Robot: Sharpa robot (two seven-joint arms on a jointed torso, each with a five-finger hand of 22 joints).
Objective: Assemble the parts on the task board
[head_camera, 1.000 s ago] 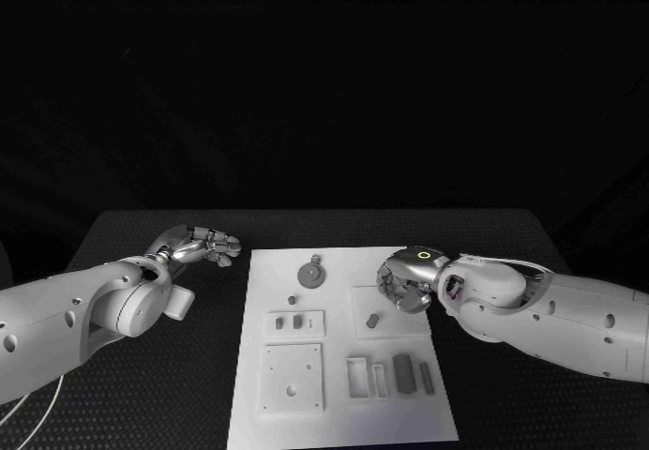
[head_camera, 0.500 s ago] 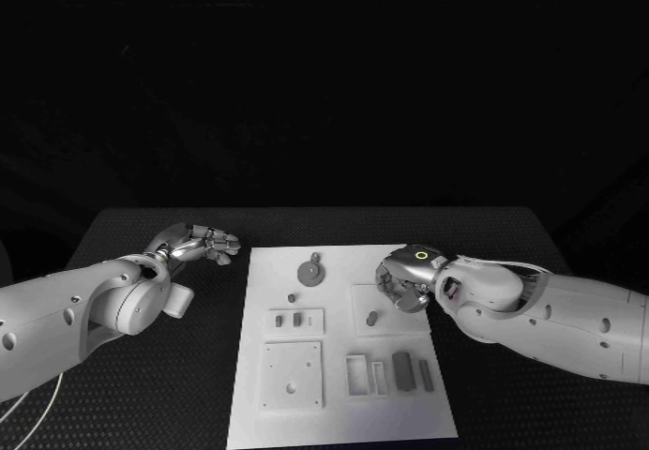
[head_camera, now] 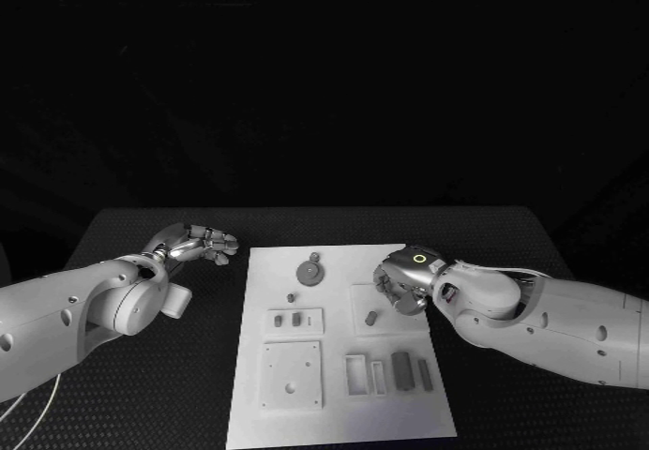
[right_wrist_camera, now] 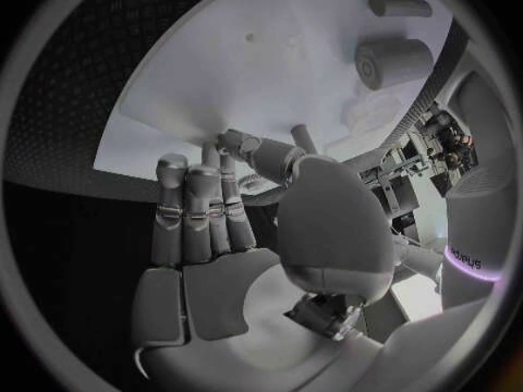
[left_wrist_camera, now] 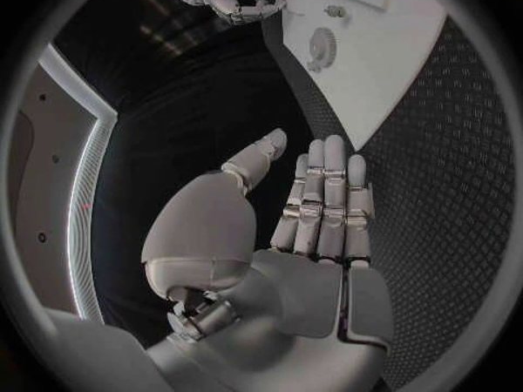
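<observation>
Left hand (head_camera: 198, 244) hovers off the task board (head_camera: 341, 412), fingers straight, side by side, holding nothing. Right hand (head_camera: 403, 281) reaches over the board's edge, fingertips (right_wrist_camera: 234, 139) bunched against its surface; grasp cannot be told

The head camera looks steeply down at the task board (head_camera: 345, 337) from above. Each wrist camera sits close behind its own hand, facing along the fingers. All three views share the board, apparently its far end.
</observation>
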